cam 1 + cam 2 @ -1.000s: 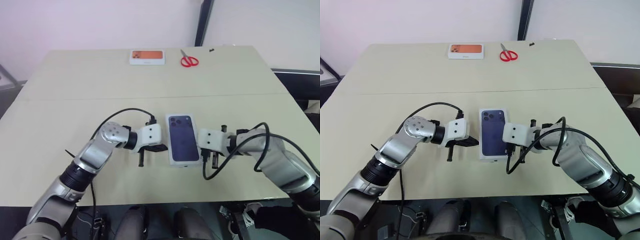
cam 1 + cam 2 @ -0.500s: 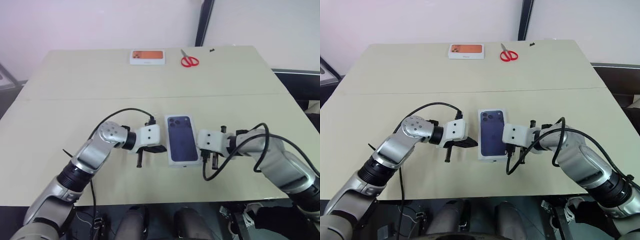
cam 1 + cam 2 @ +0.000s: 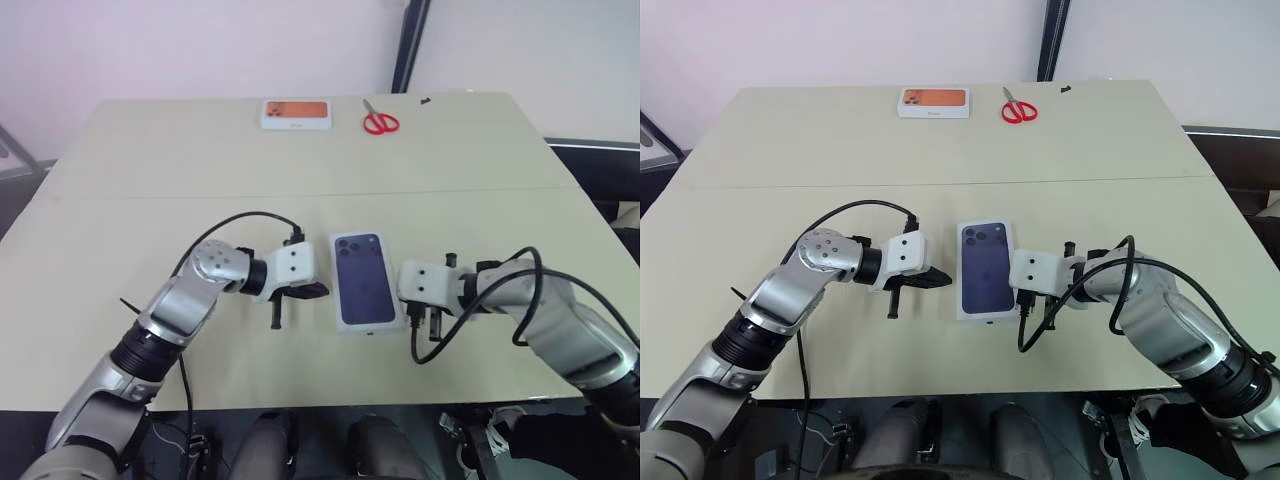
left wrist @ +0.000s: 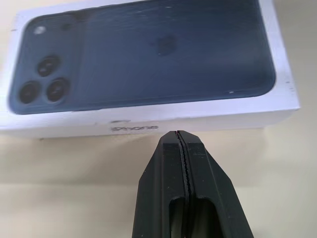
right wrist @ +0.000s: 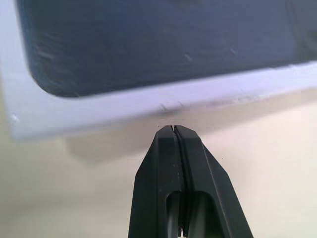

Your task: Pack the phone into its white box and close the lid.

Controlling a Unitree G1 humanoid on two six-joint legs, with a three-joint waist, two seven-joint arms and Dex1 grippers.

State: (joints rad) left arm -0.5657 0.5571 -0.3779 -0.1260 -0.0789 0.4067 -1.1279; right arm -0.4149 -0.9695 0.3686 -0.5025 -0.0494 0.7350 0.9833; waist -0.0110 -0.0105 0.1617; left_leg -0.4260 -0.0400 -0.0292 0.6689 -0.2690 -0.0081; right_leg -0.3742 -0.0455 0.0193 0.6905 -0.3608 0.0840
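The lid (image 3: 365,278), white-bordered with a dark blue phone picture, lies flat on the table near its front edge. It covers the white box, which is hidden beneath it. The phone is hidden too. My left gripper (image 3: 320,291) is shut and empty; its tip (image 4: 181,135) points at the lid's long left side, a small gap away. On the opposite side my right gripper (image 5: 173,129) is shut and empty as well, its tip just short of the lid's (image 5: 148,44) near right edge.
A white box with an orange picture (image 3: 295,113) and red scissors (image 3: 379,123) lie at the table's far edge. The beige table (image 3: 130,190) has a seam across its middle. Black cables loop from both wrists.
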